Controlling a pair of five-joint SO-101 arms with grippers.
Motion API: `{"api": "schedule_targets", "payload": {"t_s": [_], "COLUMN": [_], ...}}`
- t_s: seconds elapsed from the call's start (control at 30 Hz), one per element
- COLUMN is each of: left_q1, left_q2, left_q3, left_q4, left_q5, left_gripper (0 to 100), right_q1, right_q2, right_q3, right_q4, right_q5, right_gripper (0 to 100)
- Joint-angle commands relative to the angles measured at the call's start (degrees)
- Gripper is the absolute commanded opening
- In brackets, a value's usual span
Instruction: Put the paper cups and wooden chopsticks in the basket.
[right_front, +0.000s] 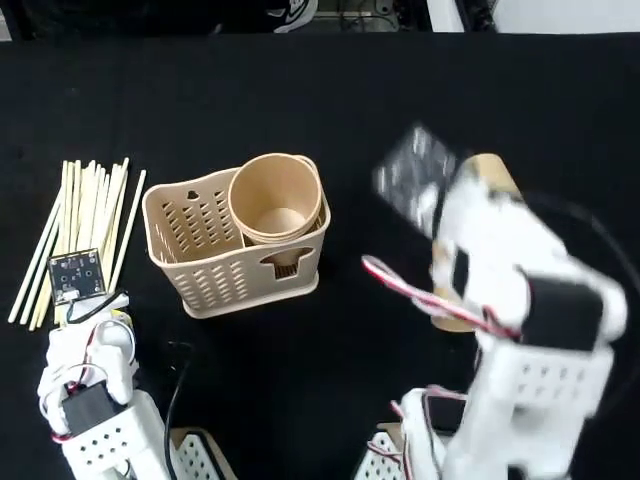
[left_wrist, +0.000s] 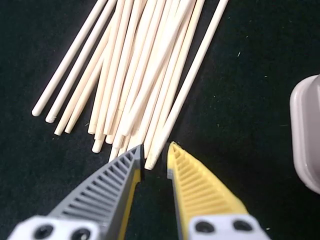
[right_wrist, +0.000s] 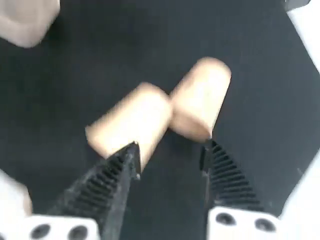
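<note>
Black counter (right_front: 330, 90). Left jaws slightly open at wooden chopsticks (left_wrist: 135, 75) ends. Right jaws wide open, 2 paper cups (right_wrist: 200, 95) just ahead; probably cup pick-up. Next: straddle 1 cup, close.

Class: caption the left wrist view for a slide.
Left claw, slightly open, at the tips of wooden chopsticks on a black table.

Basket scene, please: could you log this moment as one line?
basket: stacked paper cups inside | wooden chopsticks: on table | left pincer: open at their ends | right pincer: open over two loose cups
</note>
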Motion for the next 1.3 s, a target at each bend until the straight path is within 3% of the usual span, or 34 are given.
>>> {"api": "schedule_targets", "payload": {"t_s": [0.0, 0.17, 0.37, 0.5, 0.67, 0.77, 1.03, 1.27], "left_q1": [0.48, 0.48, 0.57, 0.57, 0.57, 0.57, 0.57, 0.48], "left_q2": [-0.44, -0.44, -0.44, -0.44, -0.44, -0.44, -0.44, -0.44], "left_q3": [0.31, 0.31, 0.31, 0.31, 0.31, 0.31, 0.31, 0.31], "left_q4": [-0.79, -0.79, -0.79, -0.79, -0.88, -0.88, -0.88, -0.79], "left_q5": [-0.18, -0.18, -0.18, -0.18, -0.18, -0.18, -0.18, -0.18], "left_gripper": [10, 10, 10, 10, 10, 10, 10, 10], "right_q1": [12.22, 24.35, 26.29, 23.65, 16.26, 13.71, 8.62, 4.22], "right_q2": [-19.30, -36.70, -47.60, -49.54, -50.07, -51.65, -56.92, -56.40], "right_q3": [24.57, 49.80, 74.68, 81.80, 83.12, 79.16, 65.63, 53.23], "right_q4": [-4.04, -10.11, -28.13, -39.56, -46.51, -44.92, -28.31, -20.40], "right_q5": [22.33, 41.23, 41.76, 34.37, 24.26, 16.53, 10.02, 0.44], "right_gripper": [22.8, 36.5, 35.3, 29.2, 12.8, 0.7, 1.1, 1.1]}}
